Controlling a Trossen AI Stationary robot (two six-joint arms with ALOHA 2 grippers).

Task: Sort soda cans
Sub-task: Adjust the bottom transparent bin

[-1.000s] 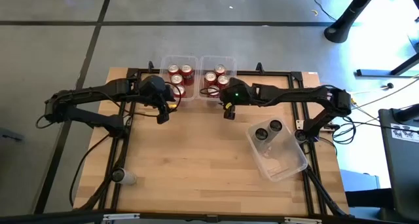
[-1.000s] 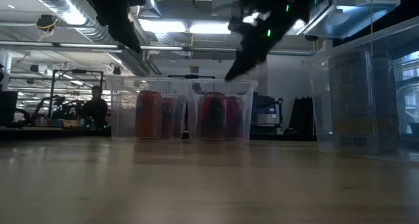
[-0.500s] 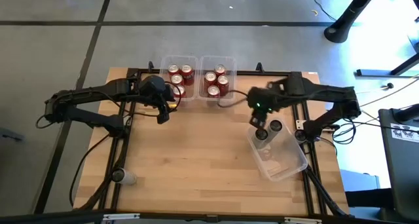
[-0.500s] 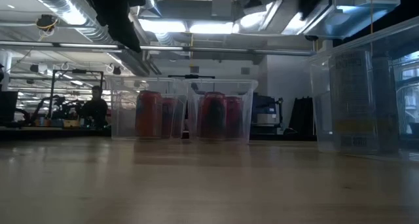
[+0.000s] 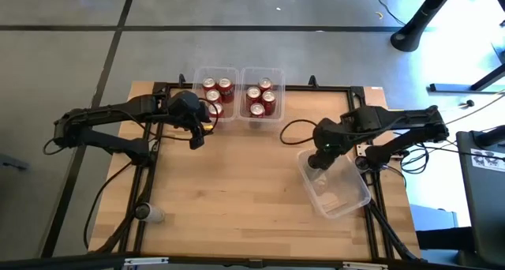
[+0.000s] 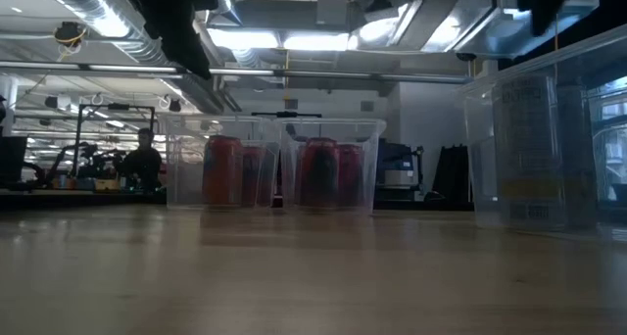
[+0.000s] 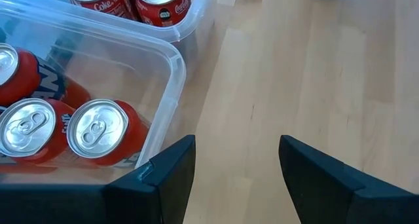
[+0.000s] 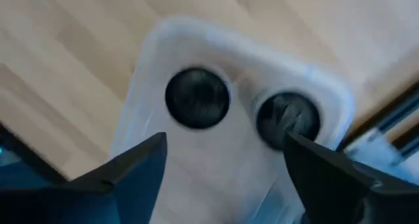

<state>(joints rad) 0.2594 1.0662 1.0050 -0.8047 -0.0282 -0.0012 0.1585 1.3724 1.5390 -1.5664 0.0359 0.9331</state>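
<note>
Several red soda cans stand upright in two clear bins at the table's far edge, the left bin (image 5: 215, 92) and the right bin (image 5: 263, 91); the low view shows them too (image 6: 220, 170). Two dark soda cans (image 8: 196, 97) (image 8: 288, 119) stand in a third clear bin (image 5: 339, 189) at the table's right. My right gripper (image 8: 226, 165) hovers open above those dark cans, touching nothing; it hides them in the high view (image 5: 319, 158). My left gripper (image 7: 236, 168) waits open over bare wood beside the left bin's corner (image 7: 171, 67), with red cans (image 7: 98, 129) close by.
A black metal frame (image 5: 150, 175) runs round the table. A small silver object (image 5: 147, 213) lies at the near left corner. A cable (image 5: 290, 128) loops from the right arm. Bare wood (image 5: 237, 191) fills the middle and near part. A person (image 6: 142, 161) sits far behind.
My right gripper has swung from beside the right bin of red cans toward the table's right and near edge, and now hangs over the clear bin with the dark cans. It left the low view's middle. The cans and bins have stayed in place.
</note>
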